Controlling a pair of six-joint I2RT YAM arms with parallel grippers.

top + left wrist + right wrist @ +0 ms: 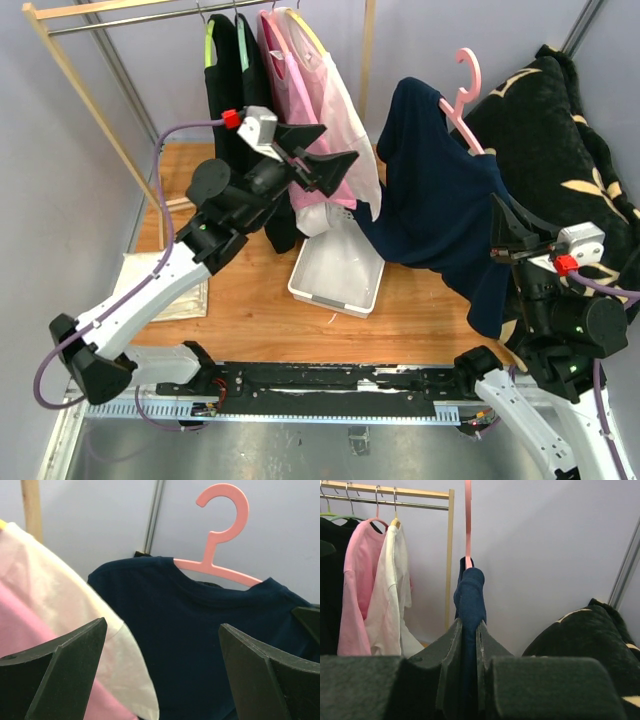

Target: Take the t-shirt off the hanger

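Observation:
A navy t-shirt point(440, 215) hangs on a pink hanger point(463, 95), held up in the air right of centre. My right gripper point(500, 235) is shut on the shirt's right side; in the right wrist view the navy cloth point(470, 600) is pinched between the fingers, with the hanger point(468, 520) edge-on above. My left gripper point(335, 165) is open and empty, just left of the shirt's left sleeve. In the left wrist view the shirt point(200, 640) and hanger point(220, 535) lie ahead between the spread fingers point(65, 670).
A wooden rack point(100, 100) at the back holds black, pink and white garments point(300, 90); the white one point(75, 615) is by my left finger. A white bin point(335, 275) sits on the wooden table. A black patterned blanket point(570, 140) is piled at the right.

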